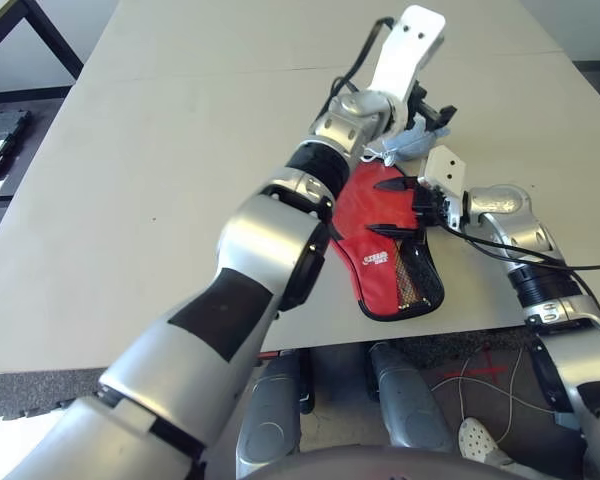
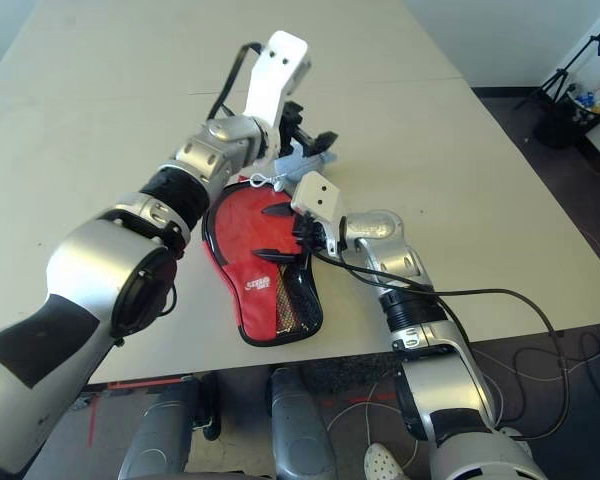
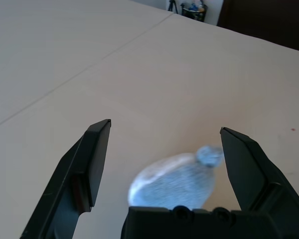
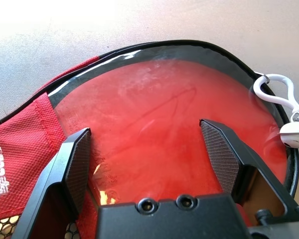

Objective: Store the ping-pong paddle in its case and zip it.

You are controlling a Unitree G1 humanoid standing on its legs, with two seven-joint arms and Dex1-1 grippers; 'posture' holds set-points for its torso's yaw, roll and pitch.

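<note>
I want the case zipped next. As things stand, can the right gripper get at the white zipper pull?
Probably yes. The right gripper hangs open over the paddle lying in the unzipped case, and the white zipper pull sits uncovered at the case's rim beside it, nothing between.

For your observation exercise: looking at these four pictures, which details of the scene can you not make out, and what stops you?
- Red fabric paddle-shaped case: its far half in the head views, hidden by the left forearm and right gripper.
- Round red-faced ping-pong paddle: handle hidden in the right wrist view, behind that gripper's body.
- Small blue-grey plush toy: blurred and partly hidden in the left wrist view, behind the left gripper.
</note>
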